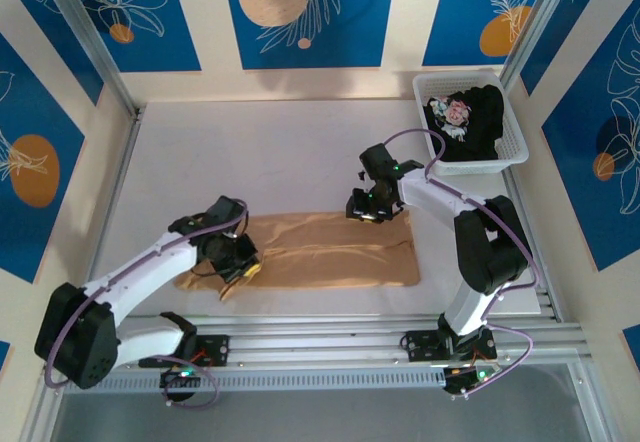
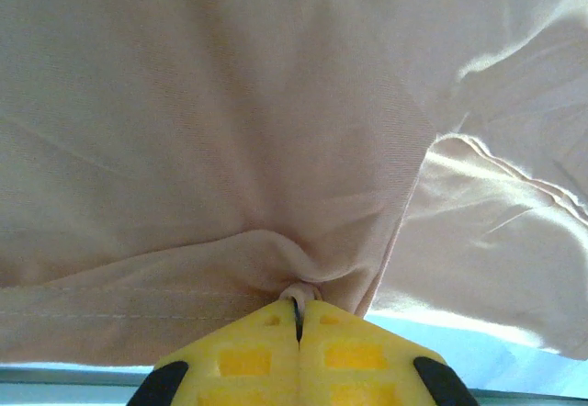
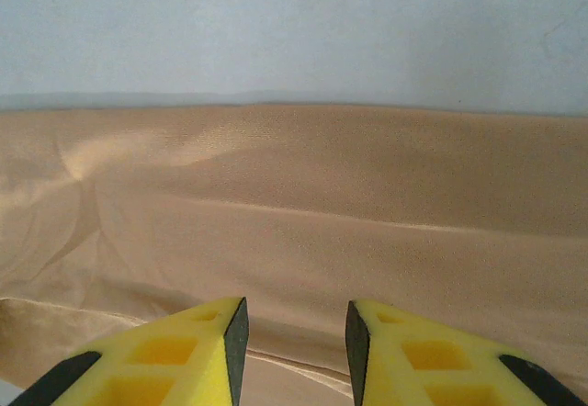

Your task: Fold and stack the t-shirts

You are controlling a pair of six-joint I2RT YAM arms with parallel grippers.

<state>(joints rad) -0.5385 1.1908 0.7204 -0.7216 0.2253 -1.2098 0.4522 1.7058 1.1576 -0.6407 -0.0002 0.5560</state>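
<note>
A tan-orange t-shirt [image 1: 330, 252] lies folded into a long strip across the middle of the table, plain side up. My left gripper [image 1: 238, 262] sits at the strip's left end, shut on a pinch of the tan cloth [image 2: 299, 293], which bunches up just above the yellow fingers [image 2: 248, 355]. My right gripper [image 1: 372, 212] hovers over the strip's back edge, right of its middle, open, with only flat tan-orange t-shirt [image 3: 303, 222] under the gap between its fingers. A black t-shirt [image 1: 470, 117] with a pink-white print lies crumpled in the basket.
The white mesh basket [image 1: 505, 157] stands at the back right corner of the table. Bare grey table [image 1: 250, 152] stretches behind and left of the strip. Metal rails [image 1: 400, 337] run along the near edge.
</note>
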